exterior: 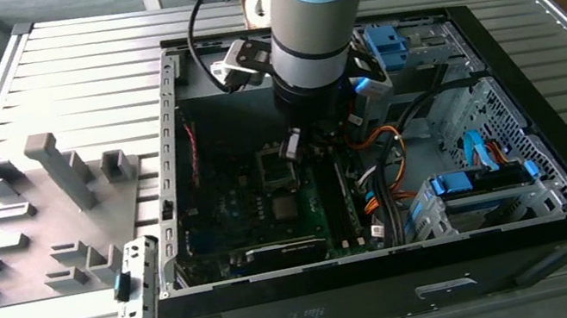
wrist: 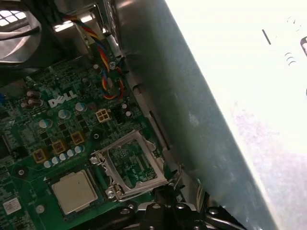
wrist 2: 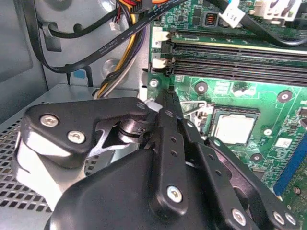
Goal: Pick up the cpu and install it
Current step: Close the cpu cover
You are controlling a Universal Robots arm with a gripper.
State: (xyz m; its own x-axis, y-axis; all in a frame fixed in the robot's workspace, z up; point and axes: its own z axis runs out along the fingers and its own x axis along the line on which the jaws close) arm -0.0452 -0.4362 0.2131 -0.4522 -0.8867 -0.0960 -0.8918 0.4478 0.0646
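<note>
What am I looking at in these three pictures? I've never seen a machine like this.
It is a robot arm reaching into an open computer case that lies on a metal table. The exterior view is taken from a camera off the arm; both wrist views come from cameras riding on it. The black linkage in the second wrist view is its gripper. The silvery square cpu already sits in its socket on the green circuit board, with the metal retaining frame beside it flipped open. Grey plastic blocks stand on the table.

Silver-grey cpu [wrist 2: 233,129], green motherboard [wrist 2: 268,91]
</note>
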